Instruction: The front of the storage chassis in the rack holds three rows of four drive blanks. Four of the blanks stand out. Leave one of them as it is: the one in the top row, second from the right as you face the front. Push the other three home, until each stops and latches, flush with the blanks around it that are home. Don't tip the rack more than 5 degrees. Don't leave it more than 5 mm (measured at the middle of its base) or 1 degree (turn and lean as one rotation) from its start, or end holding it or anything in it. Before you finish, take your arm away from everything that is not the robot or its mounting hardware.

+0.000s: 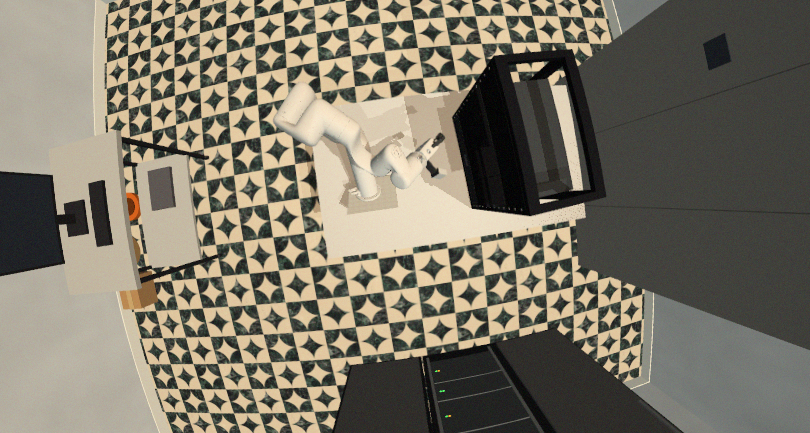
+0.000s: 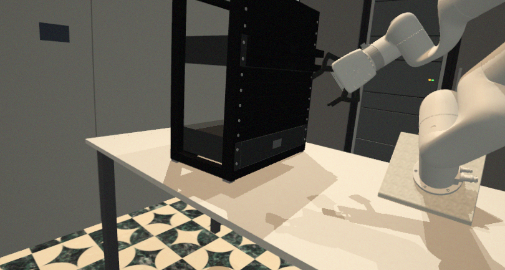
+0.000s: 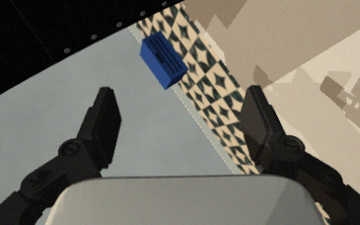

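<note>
The black rack [image 2: 244,80] stands on the pale table, and also shows from above in the top view [image 1: 527,129]. The storage chassis [image 2: 278,52] sits in its upper part. The front with the drive blanks shows at a slant in the top and exterior views, but is too dark to make out the blanks. Only a small dark stub [image 2: 319,52] sticks out past the front edge at chassis height. My gripper [image 2: 323,88] is open and empty, close in front of the rack's front face, at or just below chassis height. It also shows from above [image 1: 435,157]. In the wrist view the open fingers frame wall and floor, with the rack's post [image 3: 39,35] at upper left.
My arm's base plate [image 2: 432,183] sits on the table to the right of the rack. Dark server cabinets [image 2: 395,91] stand behind the arm. A blue box [image 3: 163,60] shows beyond the fingers. A desk with a monitor [image 1: 96,212] stands far off.
</note>
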